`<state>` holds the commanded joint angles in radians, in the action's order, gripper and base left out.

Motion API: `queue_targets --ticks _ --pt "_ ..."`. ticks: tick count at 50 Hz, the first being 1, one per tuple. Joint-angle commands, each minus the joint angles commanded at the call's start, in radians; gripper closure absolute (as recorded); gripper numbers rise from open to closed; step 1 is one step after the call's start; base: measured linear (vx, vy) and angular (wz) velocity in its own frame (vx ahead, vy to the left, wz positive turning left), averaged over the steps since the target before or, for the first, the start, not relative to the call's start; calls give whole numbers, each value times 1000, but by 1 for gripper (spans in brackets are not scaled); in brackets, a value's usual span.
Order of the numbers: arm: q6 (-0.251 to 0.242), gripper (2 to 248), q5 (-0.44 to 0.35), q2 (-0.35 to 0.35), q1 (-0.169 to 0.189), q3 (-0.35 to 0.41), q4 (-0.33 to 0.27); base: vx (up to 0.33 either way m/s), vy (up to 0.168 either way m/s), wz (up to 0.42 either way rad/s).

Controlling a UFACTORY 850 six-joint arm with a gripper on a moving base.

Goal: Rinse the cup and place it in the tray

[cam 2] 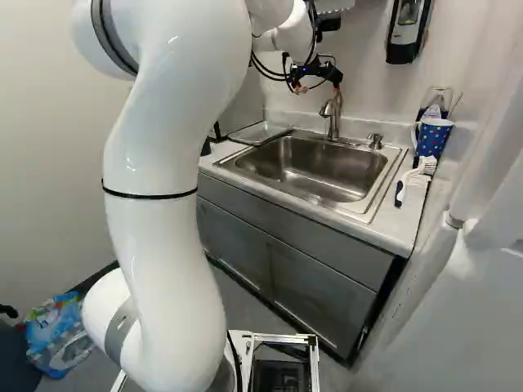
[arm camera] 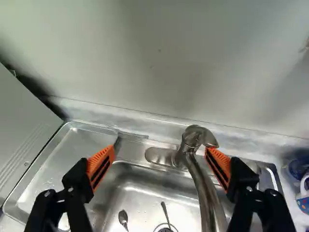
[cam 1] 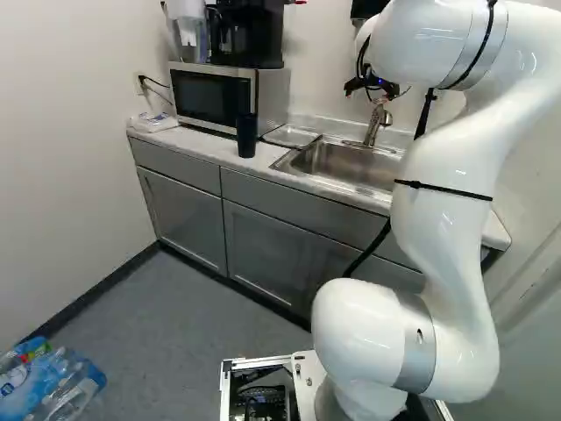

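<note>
My gripper (cam 2: 317,87) is over the back of the sink (cam 2: 315,167), by the faucet (cam 2: 333,114). In the wrist view the gripper (arm camera: 160,151) stands wide open and holds nothing; the faucet handle (arm camera: 198,136) lies ahead of it, close by one orange pad (arm camera: 218,162). A black cup (cam 1: 246,136) stands upright on the counter in front of the microwave, away from the gripper. The metal tray (cam 1: 292,136) lies flat between that cup and the sink, with bare metal showing in the wrist view. Two spoons (arm camera: 123,218) lie in the basin.
At the right of the right base view, a blue dotted mug (cam 2: 432,139), a glass jar (cam 2: 436,100) and a brush (cam 2: 415,178) are on the counter. The microwave (cam 1: 210,96) carries a coffee machine (cam 1: 245,35). A wall rises close behind the faucet. Bottles (cam 1: 53,386) lie on the floor.
</note>
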<state>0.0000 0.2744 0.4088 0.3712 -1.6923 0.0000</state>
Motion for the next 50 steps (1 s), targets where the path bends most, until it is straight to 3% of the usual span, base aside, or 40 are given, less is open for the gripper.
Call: queue_targets --ticks 25,50 --pt "0 3 -93 0 0 0 0 0 0 0" --pt "0 3 -94 -22 -11 27 0 0 0 0"
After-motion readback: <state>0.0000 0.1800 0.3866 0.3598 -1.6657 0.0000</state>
